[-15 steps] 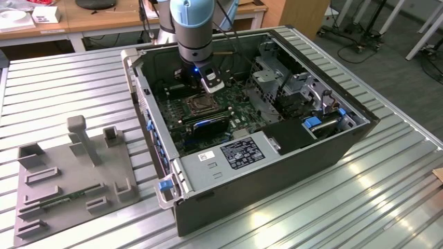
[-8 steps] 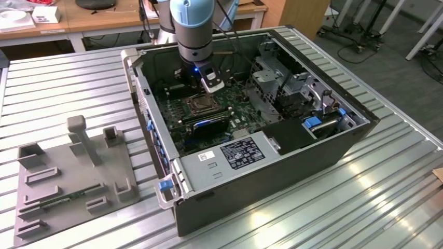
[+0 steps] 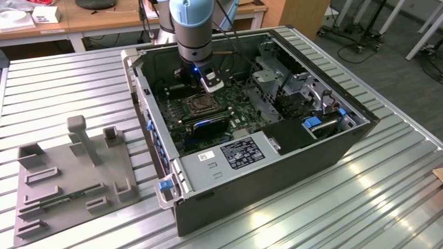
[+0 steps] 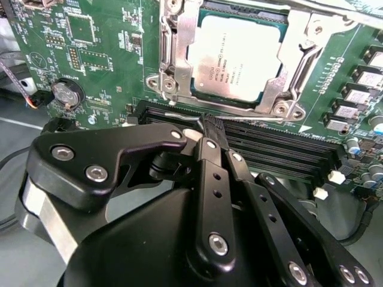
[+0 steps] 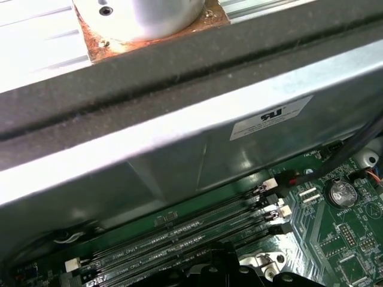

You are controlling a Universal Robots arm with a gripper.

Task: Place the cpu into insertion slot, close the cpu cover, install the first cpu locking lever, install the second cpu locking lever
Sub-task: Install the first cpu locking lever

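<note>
Exterior view: high, angled down on the open computer case point(image 3: 277, 135). Both wrist views: close over the motherboard point(image 4: 102, 66), sharing its memory slots point(image 5: 197, 236).

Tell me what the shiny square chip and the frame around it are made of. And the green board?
The cpu looks topped with brushed silvery metal, giving a soft, dull shine. The cpu cover around it seems to be thin bright steel, since it reflects light sharply. The green motherboard looks like stiff, lacquered circuit board, glossy with fine printed lines; its exact material can't be told.
</note>
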